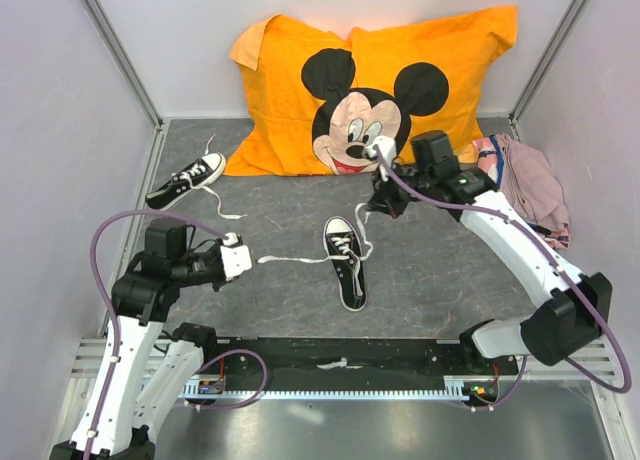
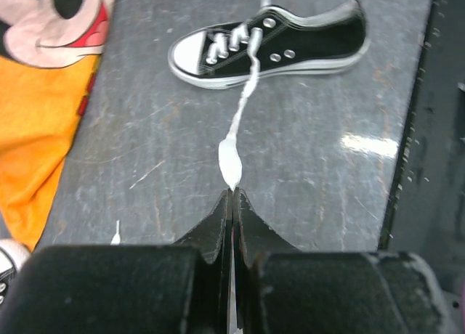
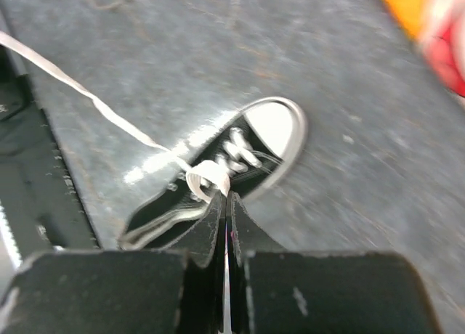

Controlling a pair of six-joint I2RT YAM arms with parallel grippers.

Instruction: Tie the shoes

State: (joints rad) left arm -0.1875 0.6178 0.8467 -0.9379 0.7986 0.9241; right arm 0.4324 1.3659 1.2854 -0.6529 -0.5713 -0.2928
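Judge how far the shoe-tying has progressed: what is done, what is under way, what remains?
Done: no knot shows yet. In hand: on the middle shoe, the left end effector pinches the left lace and the right end effector pinches the right lace, drawn to opposite sides. Left: its knot, then the far shoe, laces loose.

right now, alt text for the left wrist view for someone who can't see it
The left claw is shut on the end of a white lace that runs up to a black sneaker on the grey table. An orange pillow fills the left edge.
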